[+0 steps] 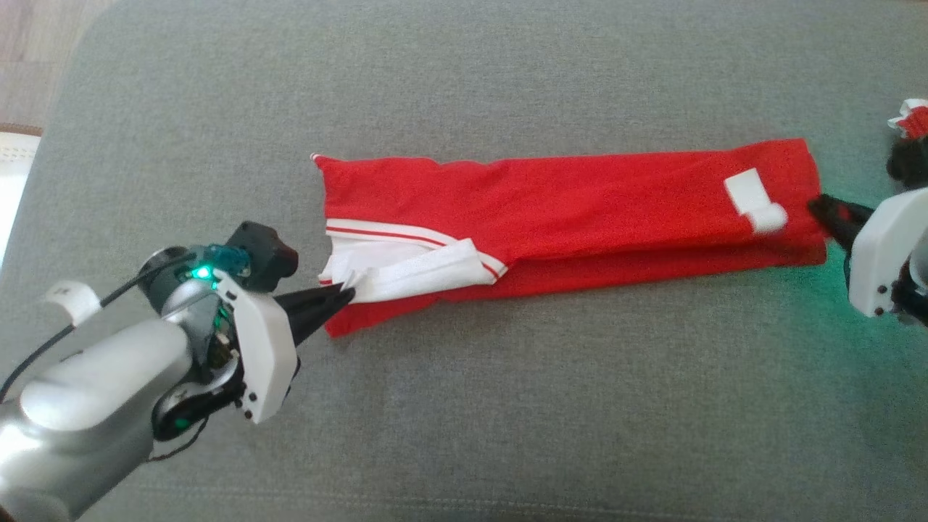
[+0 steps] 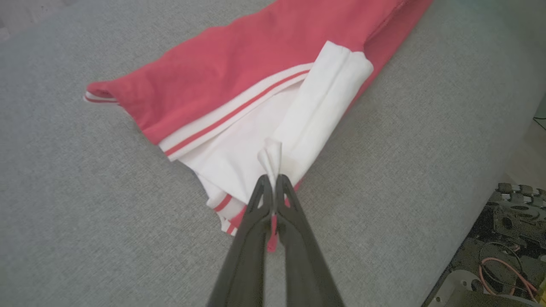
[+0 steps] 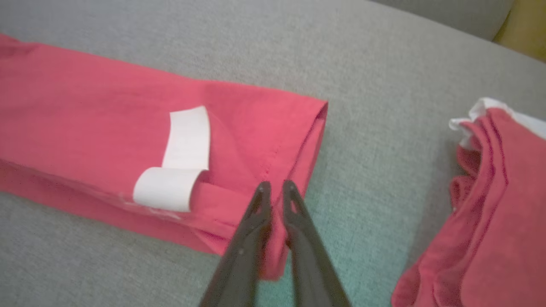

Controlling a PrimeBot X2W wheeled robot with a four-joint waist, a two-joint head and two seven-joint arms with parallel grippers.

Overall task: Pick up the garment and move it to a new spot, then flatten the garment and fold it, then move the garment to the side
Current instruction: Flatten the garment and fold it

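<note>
at the left, the left pincer (image 1: pixel 346 296) is seen clenched on a pinched-up tuft of the white panel (image 2: pixel 239 157) at the near-left corner of the garment (image 1: pixel 580 196). the garment is spread on the grey upholstered seat (image 1: pixel 507 420) as a long, narrow red strip. its long axis is run from left to right between the two pincers, so each end is reached by its own arm. the left end is opened on that white panel, which is edged with red stripes. the middle is folded flat, with a lower layer shown along the near edge. towards the right end a white label (image 1: pixel 754 199), curled at one end, is carried on top. at the right hem the right pincer (image 1: pixel 823 208) is placed, its jaws a little parted with red cloth between them; whether that cloth is gripped cannot be told. the coming fold is judged to be end over end along that axis. a second red garment (image 3: pixel 490 204) is seen at the far right.
</note>
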